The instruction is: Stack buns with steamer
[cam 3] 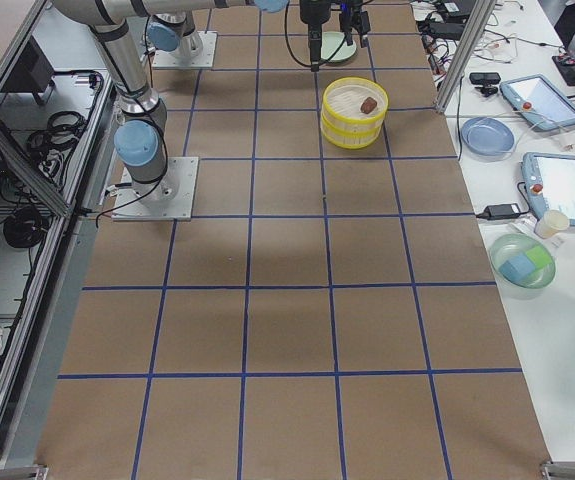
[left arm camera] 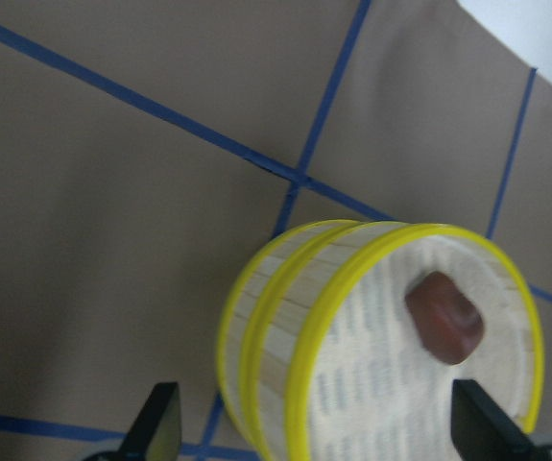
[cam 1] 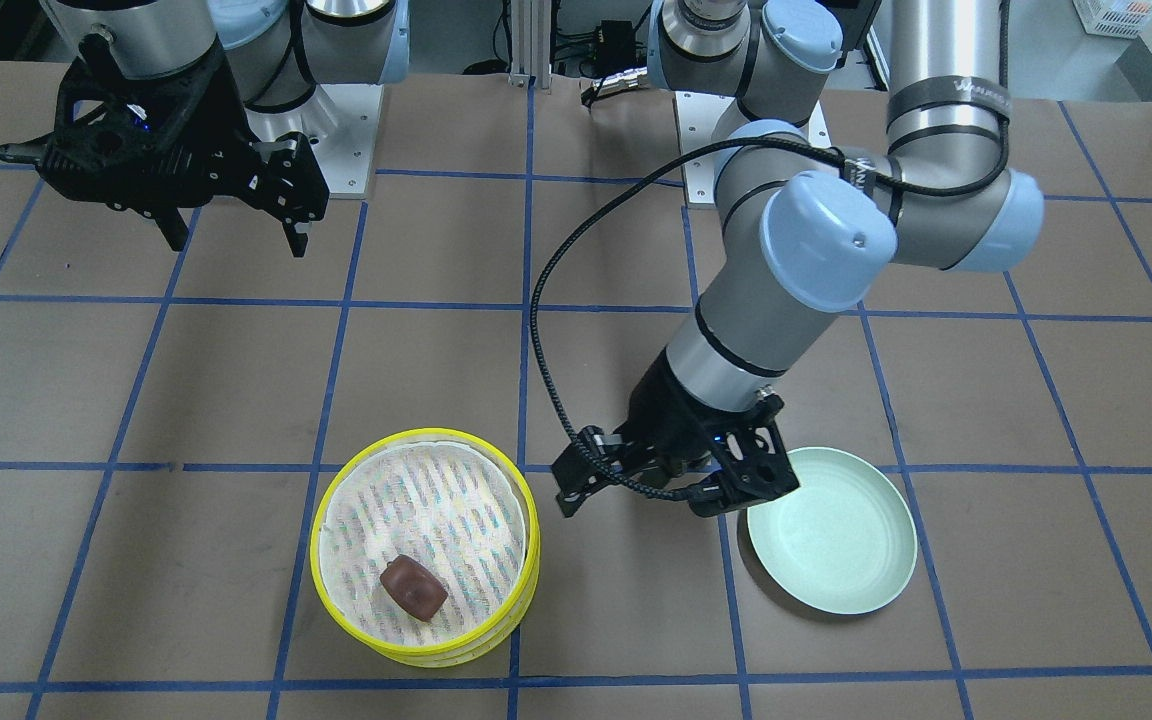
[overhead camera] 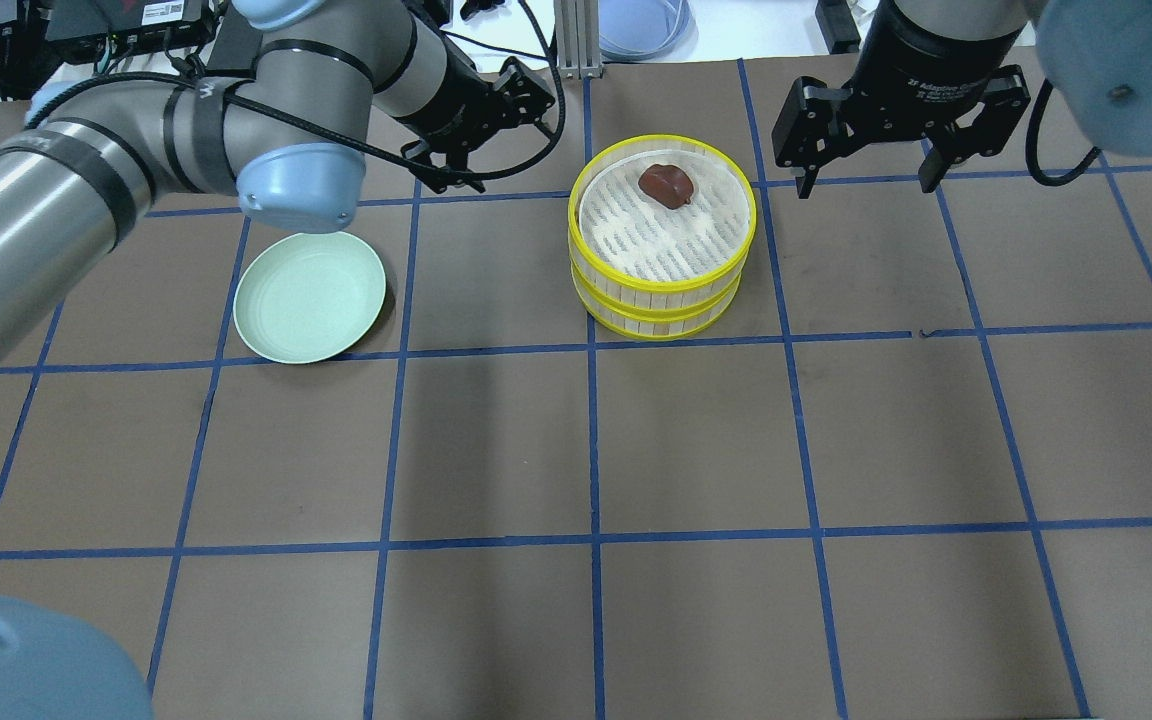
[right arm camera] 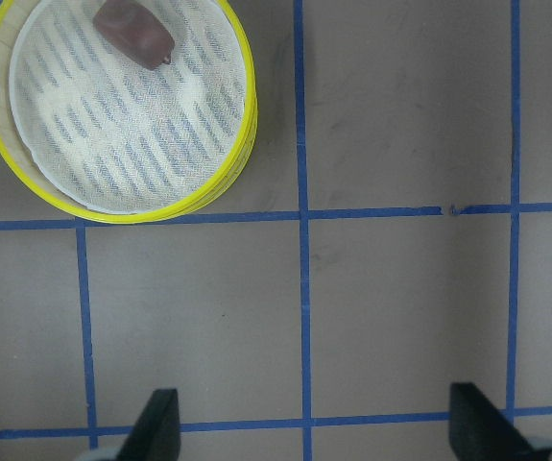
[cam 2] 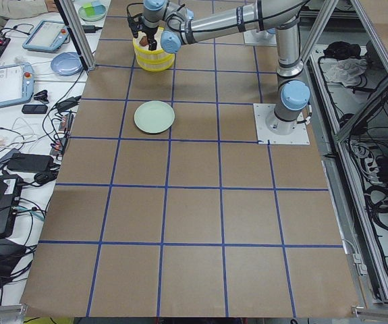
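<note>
The two yellow-rimmed steamer tiers (overhead camera: 663, 290) are stacked one on the other, left of the table's middle in the front-facing view (cam 1: 426, 655). The dark reddish-brown bun (overhead camera: 665, 185) lies on the top tier's white mesh and also shows in the front-facing view (cam 1: 414, 588) and the left wrist view (left arm camera: 444, 317). The cream-yellow bun is hidden. My left gripper (overhead camera: 481, 135) is open and empty, between the steamer and the plate, facing the stack's side (left arm camera: 256, 336). My right gripper (overhead camera: 866, 183) is open and empty, raised off to the stack's other side.
A pale green plate (overhead camera: 309, 295) lies bare on the table under my left forearm, also in the front-facing view (cam 1: 836, 540). The brown table has a blue tape grid. Tablets, bowls and cables lie on the side bench beyond the far edge (cam 3: 557, 180).
</note>
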### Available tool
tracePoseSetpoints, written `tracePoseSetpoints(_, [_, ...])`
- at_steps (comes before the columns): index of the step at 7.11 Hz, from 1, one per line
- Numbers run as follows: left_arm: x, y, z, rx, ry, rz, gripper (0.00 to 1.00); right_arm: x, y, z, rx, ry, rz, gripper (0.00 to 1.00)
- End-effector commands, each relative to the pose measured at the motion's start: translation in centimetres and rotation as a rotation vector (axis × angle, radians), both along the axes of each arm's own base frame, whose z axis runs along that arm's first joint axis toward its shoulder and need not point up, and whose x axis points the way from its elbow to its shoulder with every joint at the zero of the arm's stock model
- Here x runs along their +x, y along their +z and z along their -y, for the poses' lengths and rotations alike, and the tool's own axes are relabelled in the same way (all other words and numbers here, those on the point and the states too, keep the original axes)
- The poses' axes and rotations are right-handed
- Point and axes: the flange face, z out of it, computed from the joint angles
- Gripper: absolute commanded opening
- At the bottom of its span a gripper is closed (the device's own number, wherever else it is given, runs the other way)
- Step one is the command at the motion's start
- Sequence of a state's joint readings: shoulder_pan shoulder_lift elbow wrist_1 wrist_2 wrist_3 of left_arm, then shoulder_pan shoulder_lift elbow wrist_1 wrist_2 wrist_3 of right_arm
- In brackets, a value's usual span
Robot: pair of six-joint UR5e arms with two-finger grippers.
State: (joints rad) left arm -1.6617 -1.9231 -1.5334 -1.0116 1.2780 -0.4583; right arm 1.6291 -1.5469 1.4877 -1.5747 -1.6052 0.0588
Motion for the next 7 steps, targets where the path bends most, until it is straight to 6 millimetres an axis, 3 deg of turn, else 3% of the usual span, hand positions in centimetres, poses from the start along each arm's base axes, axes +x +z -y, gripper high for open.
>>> tracePoseSetpoints(1, [8.2, 3.9, -2.1, 0.084, -0.171, 0.298, 1.0, 0.0, -0.3, 0.9, -0.001, 0.045, -0.004, 1.0])
tracePoseSetpoints(3, [16.4, 7.4, -5.2, 0.186, -0.217, 0.352, 1.0, 0.0, -0.8, 1.1, 0.014, 0.06, -0.005, 1.0])
tracePoseSetpoints(4, [19.2, 8.7, -7.0, 0.238, -0.237, 0.413, 1.0, 0.0, -0.3, 0.7, 0.007, 0.062, -0.004, 1.0])
tracePoseSetpoints(5, [19.2, 9.8, -8.3, 0.256, -0.23, 0.432, 1.0, -0.1, -0.1, 0.6, 0.005, 0.06, -0.004, 1.0])
tracePoseSetpoints(7, [18.6, 9.2, -7.2, 0.179, -0.205, 0.317, 1.0, 0.0, -0.1, 0.6, 0.006, 0.129, 0.0, 1.0])
